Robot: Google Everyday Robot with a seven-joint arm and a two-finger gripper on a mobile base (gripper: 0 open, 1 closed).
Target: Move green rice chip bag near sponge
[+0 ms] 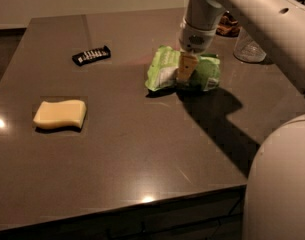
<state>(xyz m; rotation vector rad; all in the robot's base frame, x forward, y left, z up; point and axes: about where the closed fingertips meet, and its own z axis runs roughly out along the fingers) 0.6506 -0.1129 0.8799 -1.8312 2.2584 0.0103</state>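
The green rice chip bag (162, 69), light green and crinkly with a white label panel, lies on the dark table (142, 149) right of centre, towards the back. My gripper (187, 76) comes straight down from the arm (202, 14) onto the middle of the bag and covers part of it. The sponge (60, 114), a pale yellow block with wavy edges, lies far to the left and nearer the front, well apart from the bag.
A small black remote-like bar (91, 55) lies at the back left. A clear glass jar (248, 48) and a brown object (227, 26) stand behind the bag at the right. My pale rounded body (282, 184) fills the lower right corner beyond the table's front edge.
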